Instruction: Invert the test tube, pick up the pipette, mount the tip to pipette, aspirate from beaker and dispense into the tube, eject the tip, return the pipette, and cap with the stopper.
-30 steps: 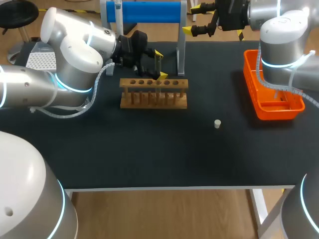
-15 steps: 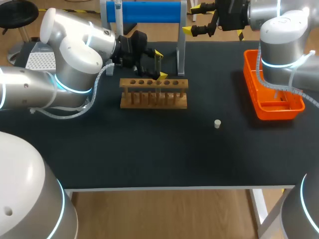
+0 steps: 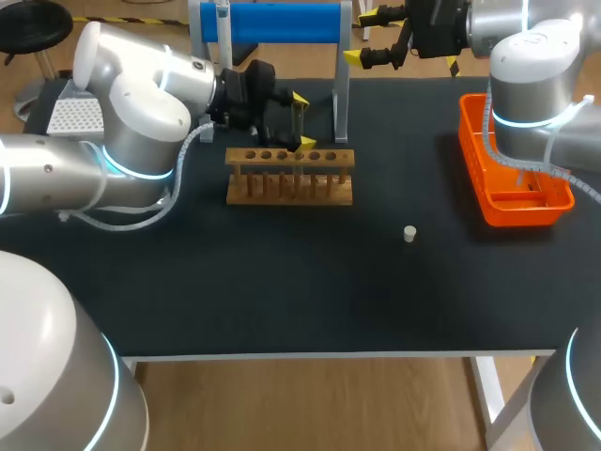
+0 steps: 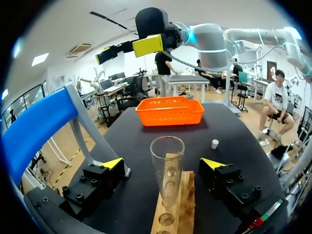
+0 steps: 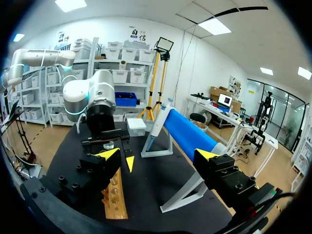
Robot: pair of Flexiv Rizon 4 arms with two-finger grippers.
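A clear test tube [image 4: 166,165] stands mouth up in the wooden rack [image 3: 289,177], at its back edge. My left gripper [image 3: 301,120] is open around the tube, and its yellow fingertips [image 4: 113,163] stand clear of the glass on both sides. The small white stopper [image 3: 409,233] lies on the black table to the right of the rack. The pipette [image 5: 153,132] hangs on the blue-barred stand [image 3: 279,21] at the back. My right gripper [image 3: 362,36] hangs open and empty above the stand's right end. No beaker shows.
An orange basket [image 3: 512,169] sits at the right edge of the table, partly behind my right arm. A white perforated box [image 3: 75,113] shows at the far left, behind my left arm. The stand's grey upright [image 3: 341,103] rises just right of the tube.
My left arm's elbow has shifted slightly. Its gripper stays open around the tube, and the right arm has not moved.
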